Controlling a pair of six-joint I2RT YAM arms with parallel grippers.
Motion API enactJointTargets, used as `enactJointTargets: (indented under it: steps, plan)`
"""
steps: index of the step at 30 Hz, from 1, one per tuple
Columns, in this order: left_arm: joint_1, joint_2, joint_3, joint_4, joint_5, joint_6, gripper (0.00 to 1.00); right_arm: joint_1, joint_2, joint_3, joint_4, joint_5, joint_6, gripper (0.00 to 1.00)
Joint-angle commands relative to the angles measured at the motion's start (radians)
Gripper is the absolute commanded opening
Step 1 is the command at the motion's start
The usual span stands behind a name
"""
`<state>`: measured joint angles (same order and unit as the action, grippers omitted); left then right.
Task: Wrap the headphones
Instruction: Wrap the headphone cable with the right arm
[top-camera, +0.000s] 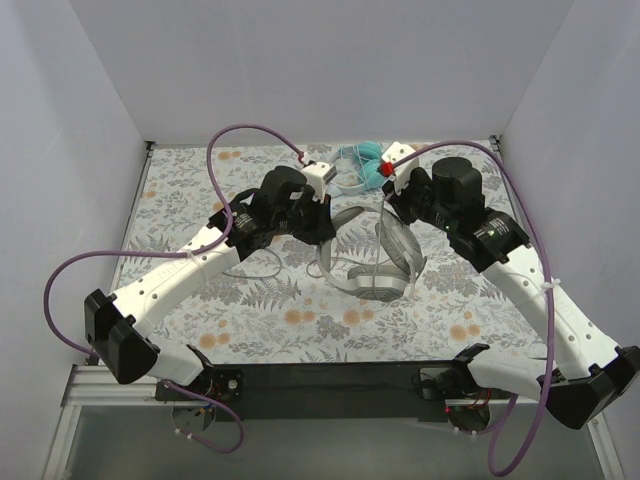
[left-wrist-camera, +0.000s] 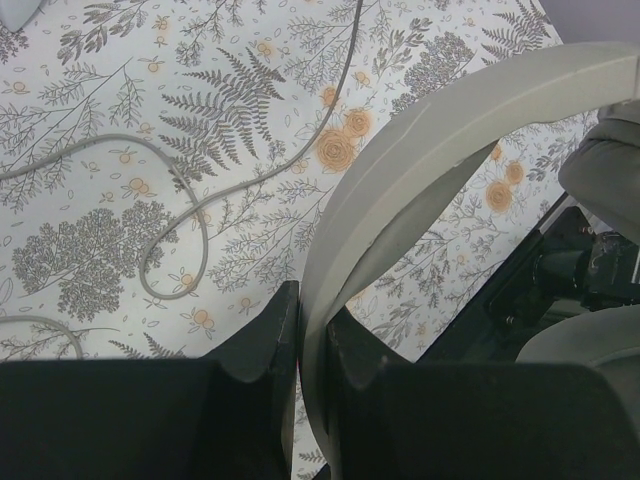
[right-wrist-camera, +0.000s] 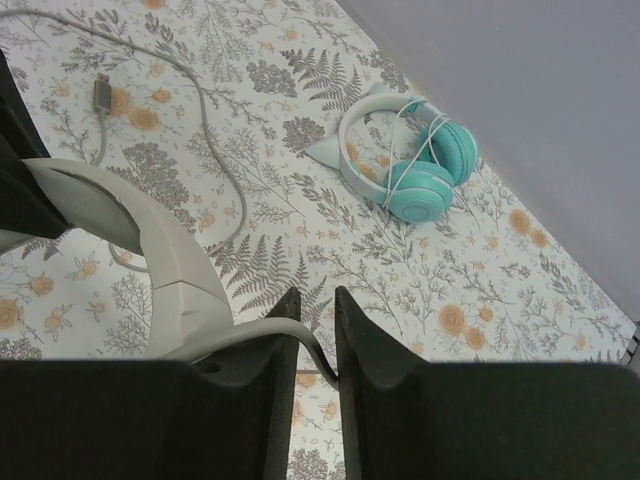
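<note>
mid-table, my left gripper clenches the grey headphones by their stiff, light headband, while my right gripper stands slightly parted around the thin, limp cable, which i judge needs a firm pinch.

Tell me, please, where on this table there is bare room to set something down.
Free: the near strip of cloth between the grey headphones and the black base rail, and the far-left corner beyond the left arm. Crowded: the centre, with those headphones and their looping cable; the teal headphones fill the far middle.
</note>
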<state>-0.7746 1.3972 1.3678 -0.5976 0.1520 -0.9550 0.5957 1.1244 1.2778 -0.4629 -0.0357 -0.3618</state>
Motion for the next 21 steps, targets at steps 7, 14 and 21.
enactJointTargets:
  steps: [7,14,21]
  plan:
    - [0.001,-0.075,0.062,0.119,0.023,-0.071,0.00,-0.019,-0.014,0.054,0.033,-0.073,0.038,0.49]
    - [0.003,-0.052,0.097,0.099,-0.011,-0.114,0.00,-0.022,0.005,0.078,0.018,-0.079,0.092,0.60]
    - [0.003,-0.009,0.151,0.029,-0.081,-0.148,0.00,-0.027,-0.009,-0.001,0.026,-0.038,0.138,0.64]
